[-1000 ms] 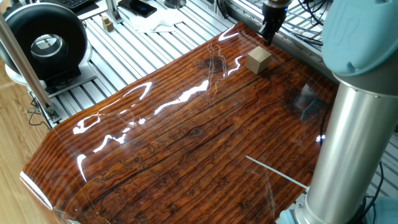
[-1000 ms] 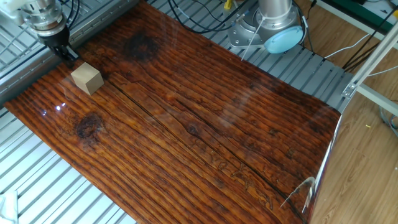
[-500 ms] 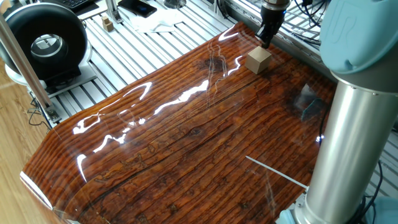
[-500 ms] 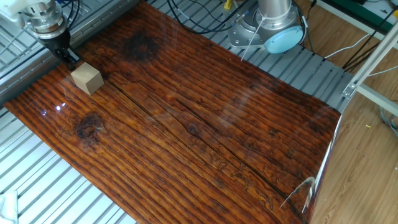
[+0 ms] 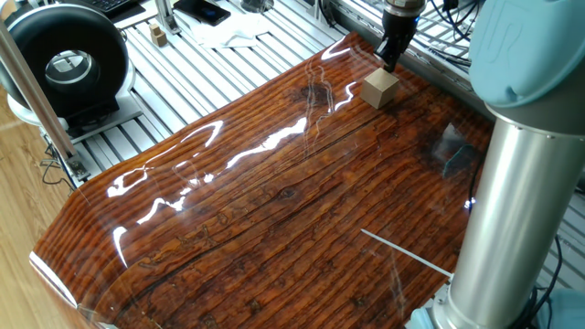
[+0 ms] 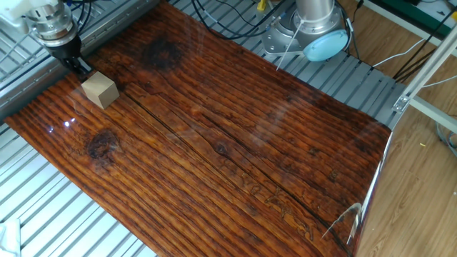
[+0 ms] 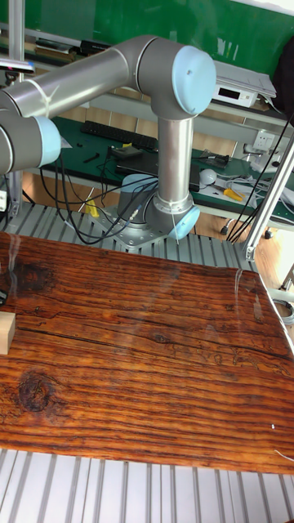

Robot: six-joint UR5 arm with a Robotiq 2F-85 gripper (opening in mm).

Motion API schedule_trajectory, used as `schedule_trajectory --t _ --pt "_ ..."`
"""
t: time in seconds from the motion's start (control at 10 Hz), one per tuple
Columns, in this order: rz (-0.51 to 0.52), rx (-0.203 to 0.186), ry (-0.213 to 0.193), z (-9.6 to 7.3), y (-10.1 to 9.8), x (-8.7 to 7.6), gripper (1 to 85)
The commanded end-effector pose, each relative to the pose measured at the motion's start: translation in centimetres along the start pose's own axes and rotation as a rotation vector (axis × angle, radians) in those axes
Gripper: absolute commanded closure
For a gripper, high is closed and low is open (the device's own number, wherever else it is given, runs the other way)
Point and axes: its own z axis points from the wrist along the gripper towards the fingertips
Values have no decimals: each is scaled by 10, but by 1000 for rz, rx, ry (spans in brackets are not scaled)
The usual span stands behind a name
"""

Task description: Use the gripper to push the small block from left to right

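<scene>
Right against claw (image 6: 80, 68): small block (image 6: 99, 91)

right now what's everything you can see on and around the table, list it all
small block: one, light tan wood, near the table's edge, right beside the hand
table: one, glossy reddish-brown wood grain, on a grey slatted metal base
tiny block: one, tan, on the slats off the tabletop
round black device: one, black with a grey centre, beside the table
white cloth: one, on the slats
cables: several, black, behind the table
hand: one, black, tips at the block's side; open or shut unclear
arm: one, silver with light-blue joints
</scene>
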Motion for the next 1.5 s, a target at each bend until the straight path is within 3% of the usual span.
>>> schedule_trajectory --t 0.0,0.8,1.4 --pt "12 -15 3 0 3 1 847" --pt "38 -18 46 3 3 13 847" --pt "38 -35 44 3 7 12 847"
